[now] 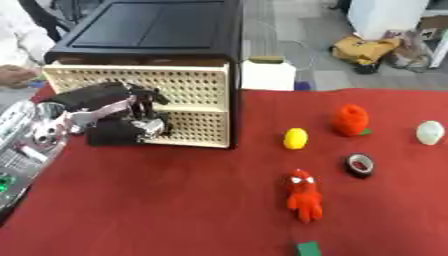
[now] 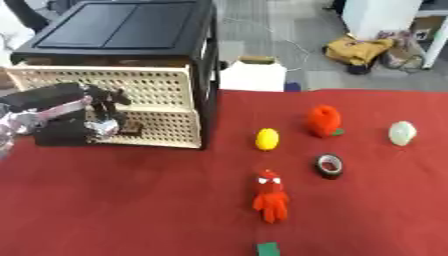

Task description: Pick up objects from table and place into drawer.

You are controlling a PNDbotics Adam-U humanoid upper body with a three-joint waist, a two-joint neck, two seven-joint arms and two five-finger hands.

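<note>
A black drawer unit (image 1: 149,25) with cream perforated drawer fronts (image 1: 197,82) stands at the back left of the red table (image 1: 157,205). My left hand (image 1: 142,107) is against the fronts, fingers curled at the seam between the upper and lower drawer. To the right lie a yellow lemon (image 1: 296,138), an orange-red fruit (image 1: 350,120), a pale round object (image 1: 430,132), a black tape roll (image 1: 359,165), a red plush figure (image 1: 304,195) and a small green block (image 1: 308,248). My right hand shows in neither view.
A white box (image 1: 267,74) sits just behind the table next to the drawer unit. A yellow bag (image 1: 363,50) lies on the floor beyond. A person's hand (image 1: 16,75) shows at the far left edge.
</note>
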